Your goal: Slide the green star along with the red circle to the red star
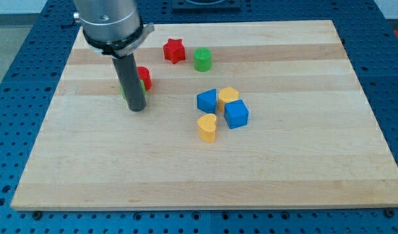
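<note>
Green star [142,85] behind my tip [136,108]

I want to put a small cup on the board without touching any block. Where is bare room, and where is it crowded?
Bare: the wide strip along the view's bottom edge of the board, below the yellow heart, and the whole right side beyond the blue cube. Crowded: the top left, where my tip stands beside the red circle, near the red star and green cylinder.

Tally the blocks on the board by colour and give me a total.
Red: 2, the red star and red circle
Green: 2, the green cylinder and a green block mostly hidden behind my tip
Blue: 2
Yellow: 2
Total: 8
</note>
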Robot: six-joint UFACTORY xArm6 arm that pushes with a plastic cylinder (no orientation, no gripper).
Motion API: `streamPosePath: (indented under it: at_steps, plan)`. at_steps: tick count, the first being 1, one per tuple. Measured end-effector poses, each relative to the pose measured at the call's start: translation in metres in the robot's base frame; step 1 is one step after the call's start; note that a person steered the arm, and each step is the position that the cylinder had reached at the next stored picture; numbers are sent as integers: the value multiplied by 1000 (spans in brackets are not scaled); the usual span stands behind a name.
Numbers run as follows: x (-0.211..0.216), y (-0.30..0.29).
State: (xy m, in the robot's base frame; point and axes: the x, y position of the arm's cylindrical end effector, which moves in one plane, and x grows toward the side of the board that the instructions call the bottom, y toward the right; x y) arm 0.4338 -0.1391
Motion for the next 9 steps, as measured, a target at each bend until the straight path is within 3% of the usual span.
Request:
streamPosePath:
  at_steps: [4, 9]
  plan:
    - [-9, -71]
    - [-36, -39]
